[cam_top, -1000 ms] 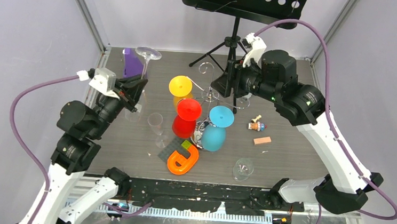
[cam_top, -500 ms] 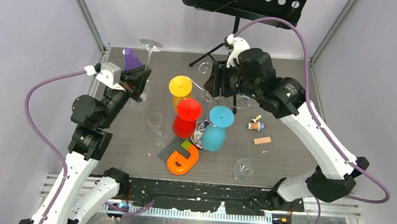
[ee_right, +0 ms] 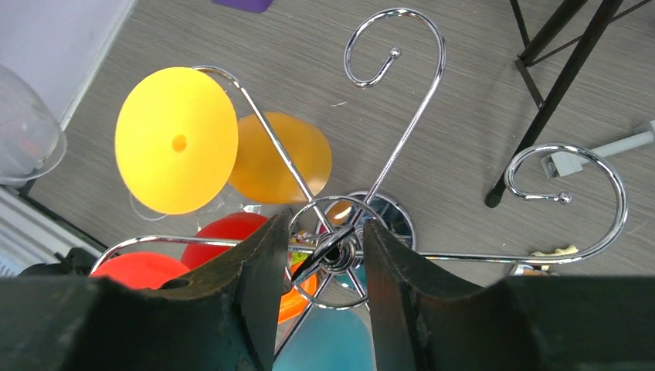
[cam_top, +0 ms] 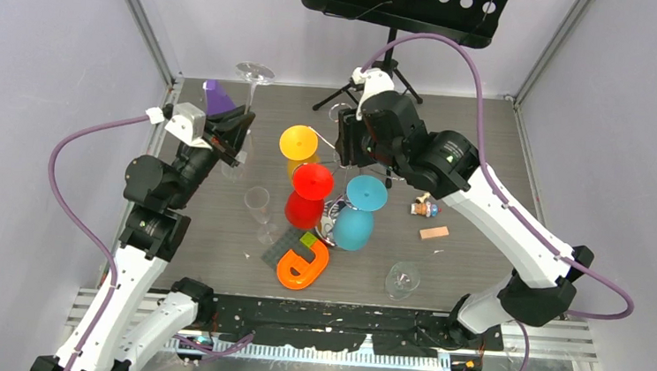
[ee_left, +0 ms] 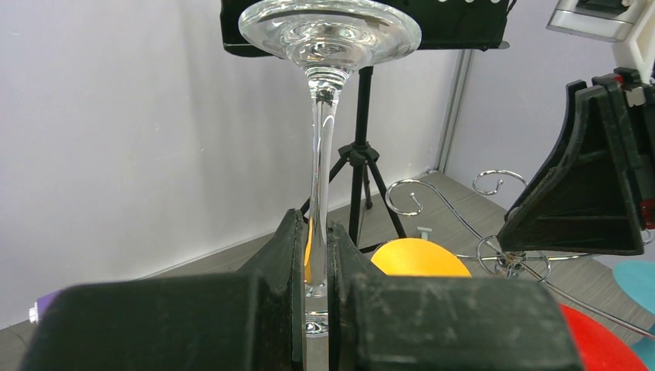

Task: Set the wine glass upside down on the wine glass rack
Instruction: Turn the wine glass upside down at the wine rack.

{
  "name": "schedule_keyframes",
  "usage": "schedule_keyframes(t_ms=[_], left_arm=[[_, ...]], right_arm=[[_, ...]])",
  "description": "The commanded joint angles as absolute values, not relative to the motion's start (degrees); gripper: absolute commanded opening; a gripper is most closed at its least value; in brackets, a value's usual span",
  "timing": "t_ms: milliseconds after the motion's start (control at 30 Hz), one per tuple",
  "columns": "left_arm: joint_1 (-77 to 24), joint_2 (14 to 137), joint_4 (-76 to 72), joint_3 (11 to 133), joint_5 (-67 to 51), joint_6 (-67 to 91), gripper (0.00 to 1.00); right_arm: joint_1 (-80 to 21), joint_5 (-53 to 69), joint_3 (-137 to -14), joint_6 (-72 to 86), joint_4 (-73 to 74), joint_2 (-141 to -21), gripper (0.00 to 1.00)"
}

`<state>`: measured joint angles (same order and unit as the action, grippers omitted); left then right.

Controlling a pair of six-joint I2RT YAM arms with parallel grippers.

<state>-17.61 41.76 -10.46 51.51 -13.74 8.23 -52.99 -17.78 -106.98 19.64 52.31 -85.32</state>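
- From above: the left tool (cam_top: 237,134) is shut on the wine glass (cam_top: 254,74), foot up, left of the rack (cam_top: 328,223); its arm (cam_top: 161,186) is bent high.
- Left wrist: it pinches the stem. Keep it straight and slide the stem into a free curl.
- Right wrist: the right tool (ee_right: 324,239), half open, points down around the rack's middle.

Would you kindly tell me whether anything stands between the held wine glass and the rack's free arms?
Partly. The yellow glass hangs on the wine glass rack nearest the wine glass in the left gripper, and the right gripper straddles the hub, close beside the two bare curled arms.
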Motion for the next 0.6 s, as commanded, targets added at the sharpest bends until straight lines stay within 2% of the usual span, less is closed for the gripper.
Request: schedule_keyframes(t_ms=[0,100,367,567], left_arm=[[-17.4,40.2,-16.6,51.6,-14.3,6.7,0.00],[-17.4,40.0,-16.4,51.4,-14.5,6.5,0.00],[-17.4,39.5,-16.3,50.3,-13.5,6.5,0.00],[-17.4,39.8,-15.5,49.8,-13.4,6.4,0.00]], right_arm=[[-54.3,-22.7,-109.9,19.4,51.2,-86.5,0.45],[-55.0,-23.8,-110.1,19.2,51.3,-87.1,0.39],[-55.7,-24.6,-109.5,17.7,51.4,-86.9,0.13],[-55.7,-22.2,-107.4,15.0,49.5,-85.3,0.08]])
